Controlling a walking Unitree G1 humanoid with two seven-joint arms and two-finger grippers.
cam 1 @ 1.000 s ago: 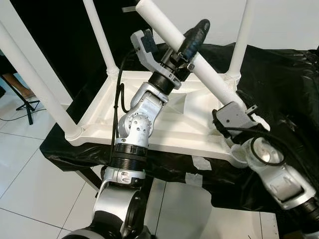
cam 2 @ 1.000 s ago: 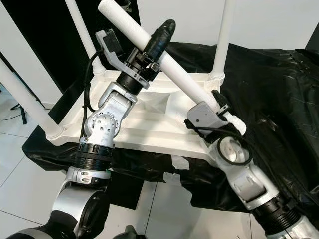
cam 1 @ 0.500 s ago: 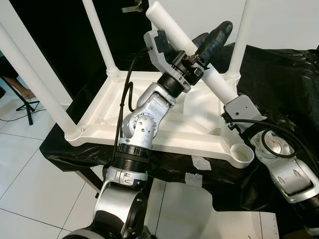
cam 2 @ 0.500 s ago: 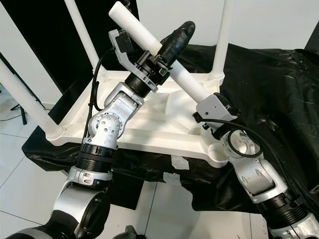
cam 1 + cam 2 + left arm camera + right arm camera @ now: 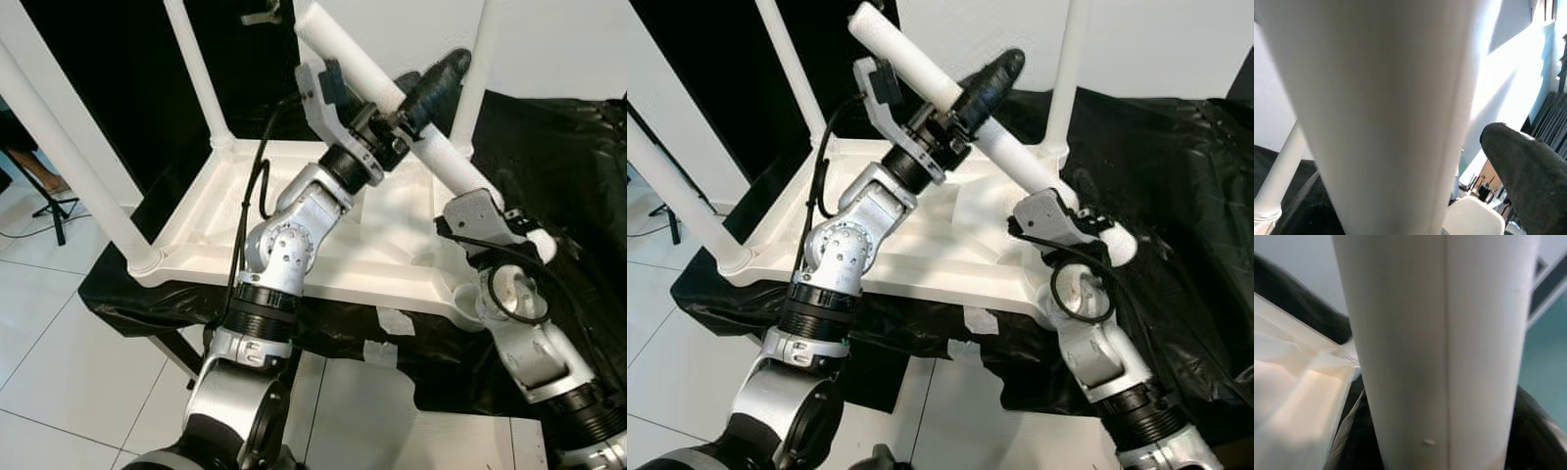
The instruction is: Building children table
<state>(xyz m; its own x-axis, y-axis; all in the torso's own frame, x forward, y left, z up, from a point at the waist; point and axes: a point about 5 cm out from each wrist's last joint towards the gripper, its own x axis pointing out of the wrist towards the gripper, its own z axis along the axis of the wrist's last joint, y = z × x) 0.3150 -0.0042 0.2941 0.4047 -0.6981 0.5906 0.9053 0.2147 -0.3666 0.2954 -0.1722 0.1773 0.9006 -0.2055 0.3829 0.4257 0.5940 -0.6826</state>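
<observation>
Table leg (image 5: 446,162), white and loose, held slanted above the upturned children's table (image 5: 294,230), which lies on a black-draped counter (image 5: 568,166) with three legs already standing in its corners. Left gripper (image 5: 411,93) is clamped round the leg's upper part; right gripper (image 5: 505,225) is closed on its lower end, just beside the vacant near-right socket (image 5: 465,299). Likely failure: with the leg this tilted, its end could jam on the socket rim or slip in the two grasps.
</observation>
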